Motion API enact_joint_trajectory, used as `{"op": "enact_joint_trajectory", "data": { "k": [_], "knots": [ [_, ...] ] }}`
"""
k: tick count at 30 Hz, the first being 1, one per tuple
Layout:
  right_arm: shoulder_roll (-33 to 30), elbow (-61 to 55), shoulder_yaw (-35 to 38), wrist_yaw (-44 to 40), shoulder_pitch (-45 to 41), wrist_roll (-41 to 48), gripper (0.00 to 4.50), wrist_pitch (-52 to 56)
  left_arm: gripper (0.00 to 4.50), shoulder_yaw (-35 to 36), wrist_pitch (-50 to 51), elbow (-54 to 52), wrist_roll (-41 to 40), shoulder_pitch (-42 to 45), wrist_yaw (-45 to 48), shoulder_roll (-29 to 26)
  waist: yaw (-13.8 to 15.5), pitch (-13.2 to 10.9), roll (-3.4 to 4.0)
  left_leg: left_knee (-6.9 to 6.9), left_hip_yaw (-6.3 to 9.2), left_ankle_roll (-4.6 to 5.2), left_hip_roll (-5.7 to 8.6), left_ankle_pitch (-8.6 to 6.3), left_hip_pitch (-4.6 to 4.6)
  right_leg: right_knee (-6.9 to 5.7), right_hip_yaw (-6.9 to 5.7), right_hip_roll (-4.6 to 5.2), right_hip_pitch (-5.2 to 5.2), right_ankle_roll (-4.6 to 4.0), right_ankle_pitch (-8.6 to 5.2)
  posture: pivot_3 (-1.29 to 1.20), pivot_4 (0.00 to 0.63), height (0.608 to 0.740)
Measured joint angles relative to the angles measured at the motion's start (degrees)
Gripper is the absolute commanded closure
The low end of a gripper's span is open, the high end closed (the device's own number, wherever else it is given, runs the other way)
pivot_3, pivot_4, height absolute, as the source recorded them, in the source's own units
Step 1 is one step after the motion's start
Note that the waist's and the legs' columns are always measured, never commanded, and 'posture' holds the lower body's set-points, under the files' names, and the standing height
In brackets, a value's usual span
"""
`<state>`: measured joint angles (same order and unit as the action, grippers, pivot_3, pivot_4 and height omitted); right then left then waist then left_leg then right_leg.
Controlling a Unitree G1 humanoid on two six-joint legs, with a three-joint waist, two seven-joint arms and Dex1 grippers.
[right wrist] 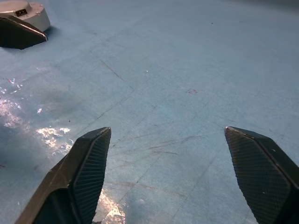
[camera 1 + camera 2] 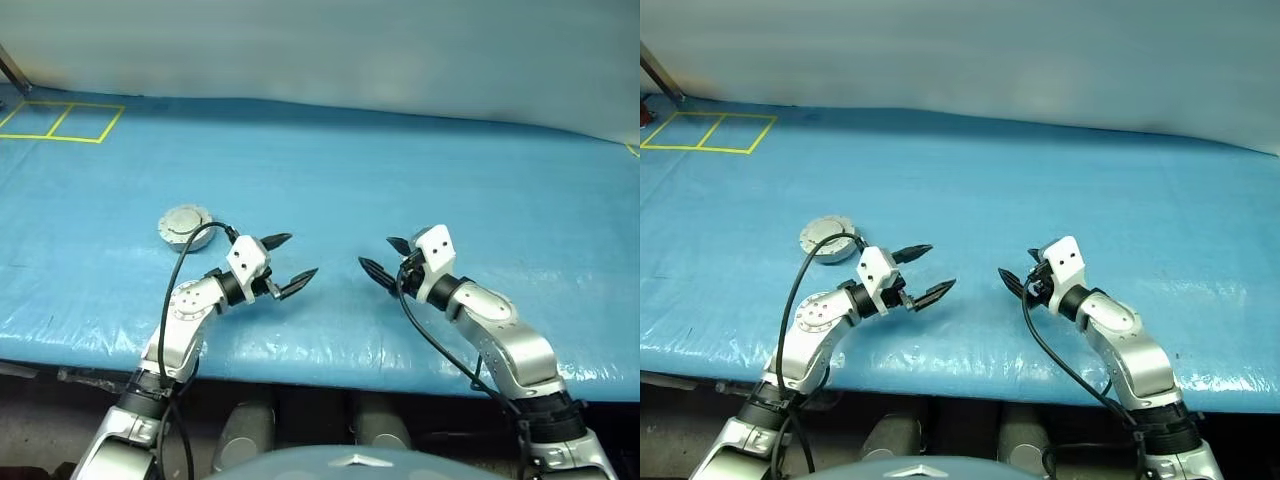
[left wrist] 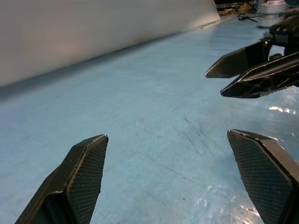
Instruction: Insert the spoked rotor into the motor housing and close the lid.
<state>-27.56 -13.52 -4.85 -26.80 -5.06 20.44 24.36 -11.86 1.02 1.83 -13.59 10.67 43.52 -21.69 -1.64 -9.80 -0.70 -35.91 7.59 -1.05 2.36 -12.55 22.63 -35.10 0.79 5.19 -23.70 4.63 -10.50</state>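
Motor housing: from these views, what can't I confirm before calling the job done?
- Motor housing: seen from outside as a plain closed disc in the head views; whether the rotor sits inside is hidden by the lid.
- Right wrist view: housing cut off by the frame edge, partly behind the left end effector's fingertip.
- Hinge: too small to make out.

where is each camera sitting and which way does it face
Left eye view: on the head, looking forward and down at the blue table, the closed motor housing, and both arms with the left gripper and right gripper open.
Right eye view: same scene, slightly shifted.
Left wrist view: along its own fingers across the table toward the right gripper.
Right wrist view: along its own fingers toward the housing.
Shared: each wrist view catches the other gripper.
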Motion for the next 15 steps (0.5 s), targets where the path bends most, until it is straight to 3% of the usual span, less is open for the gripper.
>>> {"op": "enact_joint_trajectory", "data": {
  "k": [15],
  "knots": [
    [3.9, 0.9, 0.0, 2.3, -0.3, -6.9, 0.02, -0.7, 0.00, -0.2, 0.6, 0.9, 3.5, 0.0, 0.6, 0.9, 0.5, 0.0, 0.00, -0.04, 0.00, 0.00, 0.03, 0.00, -0.01, 0.00, 0.00, 0.04, 0.03, 0.05, 0.03, 0.00, 0.150, 0.740]
  ]
}}
